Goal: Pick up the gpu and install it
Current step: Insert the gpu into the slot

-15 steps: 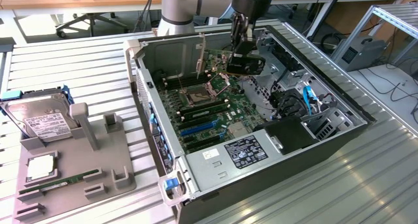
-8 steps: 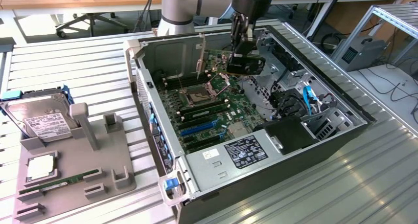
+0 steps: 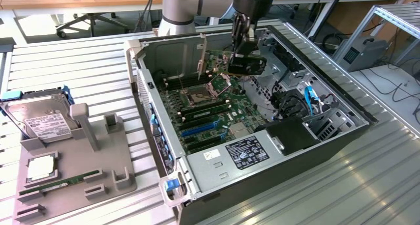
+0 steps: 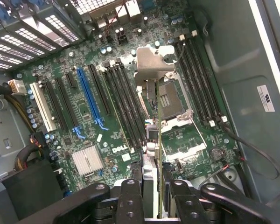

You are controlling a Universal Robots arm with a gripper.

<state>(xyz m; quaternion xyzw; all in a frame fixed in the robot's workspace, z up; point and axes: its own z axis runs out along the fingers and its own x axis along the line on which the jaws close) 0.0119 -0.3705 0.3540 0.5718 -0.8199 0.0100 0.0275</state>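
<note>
open room above the motherboard (image 4: 51,70); a raised socket plate (image 4: 155,63) juts up under the gpu (image 3: 215,62)

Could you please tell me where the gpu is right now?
In the exterior view, the gpu is gripped by the tool inside the open computer case, held over the motherboard near the CPU socket, toward the case's far end.

Gripper (image 4: 153,189) clamps gpu (image 4: 155,140) edge-on above mobo (image 4: 60,70).
</note>
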